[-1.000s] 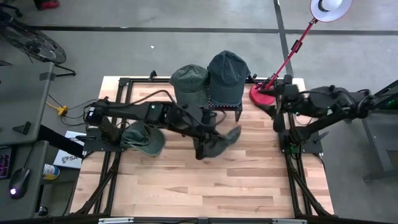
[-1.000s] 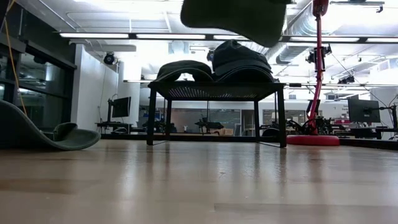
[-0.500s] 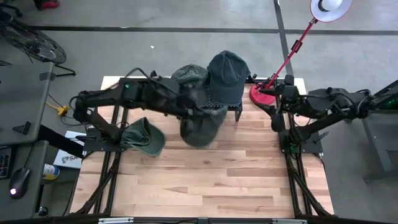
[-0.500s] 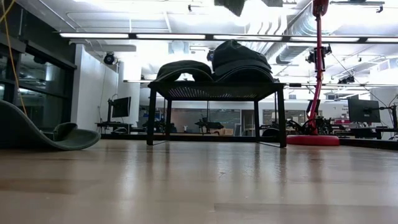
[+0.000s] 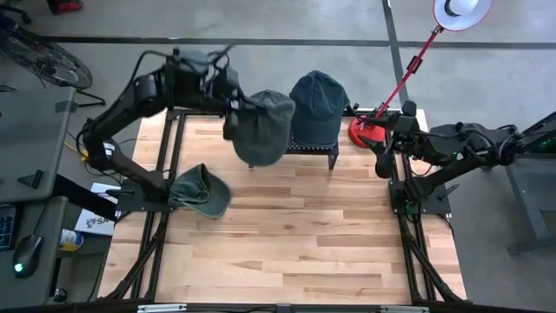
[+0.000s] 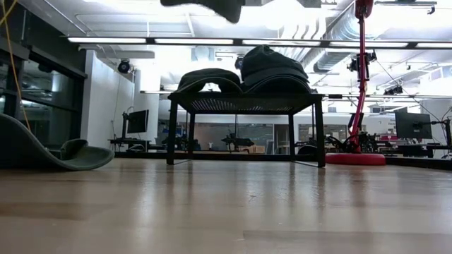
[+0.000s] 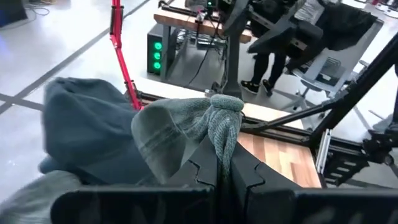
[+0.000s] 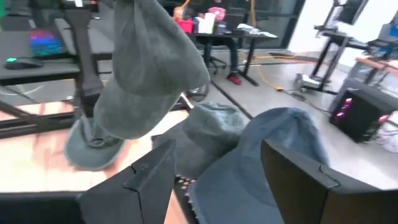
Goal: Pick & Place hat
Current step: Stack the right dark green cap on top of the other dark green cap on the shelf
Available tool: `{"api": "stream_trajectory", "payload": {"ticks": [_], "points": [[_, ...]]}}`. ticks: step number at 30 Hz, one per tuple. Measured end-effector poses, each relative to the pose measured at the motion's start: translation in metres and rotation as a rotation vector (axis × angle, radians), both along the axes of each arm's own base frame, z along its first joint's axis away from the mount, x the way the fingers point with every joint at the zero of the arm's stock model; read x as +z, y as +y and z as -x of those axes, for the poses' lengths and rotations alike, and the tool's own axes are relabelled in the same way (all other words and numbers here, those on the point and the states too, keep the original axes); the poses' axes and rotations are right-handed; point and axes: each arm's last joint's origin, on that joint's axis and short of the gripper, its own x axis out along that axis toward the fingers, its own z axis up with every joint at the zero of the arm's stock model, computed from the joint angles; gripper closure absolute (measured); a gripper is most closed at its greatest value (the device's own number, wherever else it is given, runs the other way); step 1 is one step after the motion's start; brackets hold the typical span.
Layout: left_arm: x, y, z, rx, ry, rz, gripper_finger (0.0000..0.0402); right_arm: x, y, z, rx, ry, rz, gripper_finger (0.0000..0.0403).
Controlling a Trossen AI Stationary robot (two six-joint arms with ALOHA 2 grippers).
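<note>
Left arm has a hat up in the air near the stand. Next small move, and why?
Probably carry it a little toward the stand, then lower. The left pincer is shut on the hanging hat, which overlaps the hat on the stand's left from above. The right pincer waits open beside the stand.

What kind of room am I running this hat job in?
Most likely a robotics lab or workshop: open ceiling with exposed ducts, strip lights, and desks with monitors behind the wooden table.
</note>
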Motion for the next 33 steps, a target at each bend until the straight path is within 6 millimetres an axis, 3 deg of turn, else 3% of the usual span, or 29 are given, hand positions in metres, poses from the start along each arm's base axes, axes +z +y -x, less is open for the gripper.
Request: {"api": "stream_trajectory", "payload": {"ticks": [5, 9, 19, 23, 33], "points": [[-0.002, 0.041, 0.011, -0.008, -0.01, 0.018, 0.0402, 0.0, 0.0, 0.0, -0.004, 0.015, 0.033, 0.0175], [-0.007, 0.069, 0.014, 0.084, -0.001, 0.099, 0.0402, 0.0, 0.0, 0.0, -0.015, 0.02, 0.046, 0.0175], [-0.026, 0.116, -0.004, -0.005, -0.022, 0.202, 0.0402, 0.001, -0.003, 0.001, -0.134, -0.005, 0.052, 0.0175], [-0.03, 0.126, -0.007, -0.069, -0.045, 0.258, 0.0402, 0.001, -0.004, 0.002, -0.169, -0.014, 0.052, 0.0175], [-0.042, 0.13, -0.015, -0.136, -0.064, 0.344, 0.0402, -0.003, -0.003, -0.002, -0.188, -0.007, 0.034, 0.0175]]}}
